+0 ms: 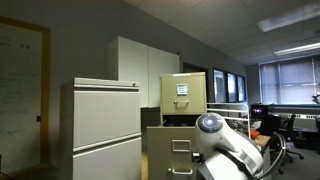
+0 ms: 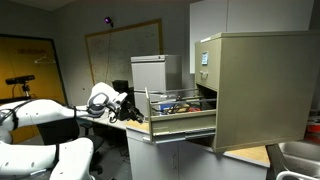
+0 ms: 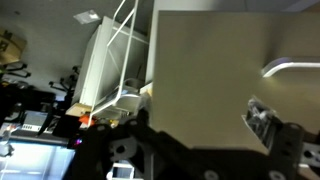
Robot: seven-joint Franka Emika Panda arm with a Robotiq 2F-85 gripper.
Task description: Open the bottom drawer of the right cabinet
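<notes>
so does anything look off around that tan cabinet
Only the tall tan metal filing cabinet: its lower tan drawer stands pulled far out into the room. Nothing looks spilled, tilted or damaged.

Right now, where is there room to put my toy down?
The flat top of the pale grey cabinet, beside the beige filing cabinet, looks bare. The beige cabinet's open drawer is crowded with things, and the gripper hangs by its front.

A wide pale grey cabinet (image 1: 100, 125) stands in front of tall white wall cupboards (image 1: 140, 60), with a whiteboard (image 1: 20, 80) on the wall nearby. Farther back, blinds cover the windows (image 1: 292, 80) behind a dark office chair (image 1: 278, 128), under a lit ceiling light (image 1: 290, 20).
</notes>
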